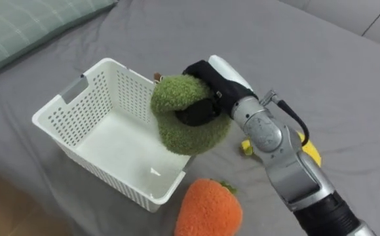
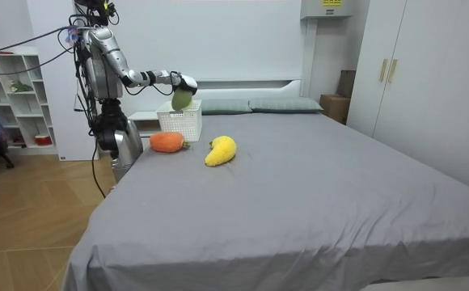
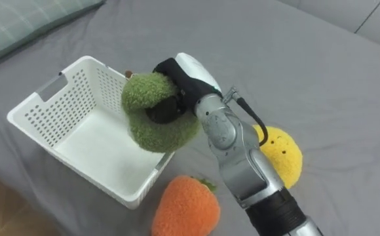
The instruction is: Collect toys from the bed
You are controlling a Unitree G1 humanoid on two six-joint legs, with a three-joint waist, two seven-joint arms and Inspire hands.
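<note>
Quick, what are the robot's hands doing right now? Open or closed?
Right hand: closed on the green plush toy, held above the edge of the white basket.
Left hand: cannot be told.

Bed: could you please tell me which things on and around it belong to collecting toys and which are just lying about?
Job: green toy held in the right hand, white basket, orange toy, yellow toy.
Lying about: pillows, shelf unit, wardrobe.

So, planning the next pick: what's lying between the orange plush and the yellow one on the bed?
Nothing but bare grey sheet between the orange plush and the yellow plush, clearest in the room view.
</note>
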